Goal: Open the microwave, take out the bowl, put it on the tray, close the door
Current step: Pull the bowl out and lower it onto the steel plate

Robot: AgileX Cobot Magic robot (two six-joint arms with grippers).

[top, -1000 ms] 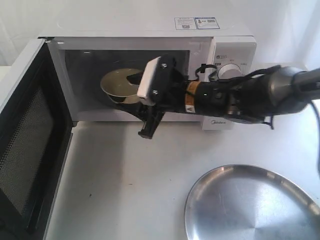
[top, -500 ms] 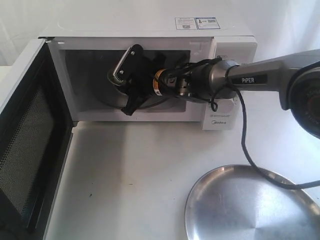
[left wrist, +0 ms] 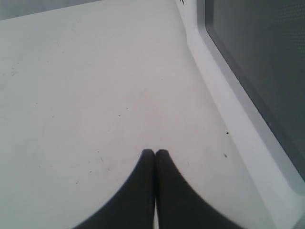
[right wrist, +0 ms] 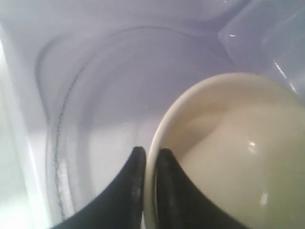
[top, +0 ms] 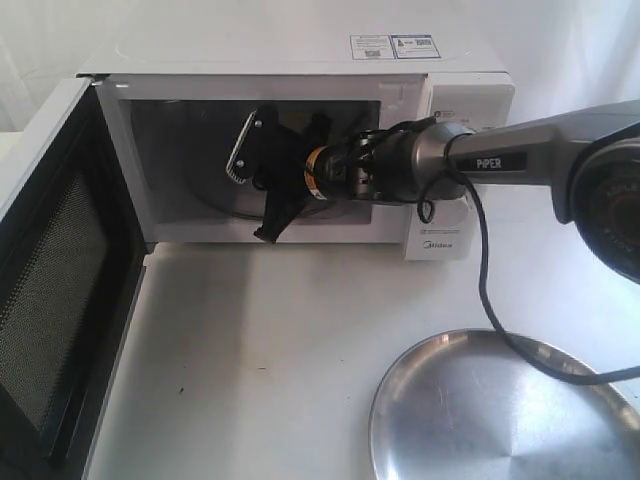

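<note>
The microwave (top: 300, 70) stood at the back of the white worktop (top: 250, 350) with its door (top: 50, 300) swung wide to the left, the black perforated inner face turned toward the cavity. The brand name "Midea" (top: 437, 242) was printed low on the control panel. 2 blue-and-white stickers (top: 393, 46) lay on the top, their print too small to read.

The right arm (top: 520, 155), marked "PiPER" in white letters on a dark band, reached in from the right and ran into the open cavity. The right hand (right wrist: 148, 157) was deep inside, closed narrowly on the rim of the bowl (right wrist: 228, 152), with 1 finger inside the rim and 1 outside. The cream bowl sat inside the microwave on the clear glass turntable (right wrist: 95, 119). In the exterior view the arm's wrist hid the bowl.

The left hand (left wrist: 155, 153) showed only in its own wrist view, its 2 dark fingertips pressed together with nothing between them, above bare worktop and near the door's white frame and dark window.

The tray (top: 500, 420) lay on the worktop at the front right, well apart from the microwave and partly cut off by the picture edge. A black cable (top: 482, 290) from the right arm hung down and crossed its rim.
</note>
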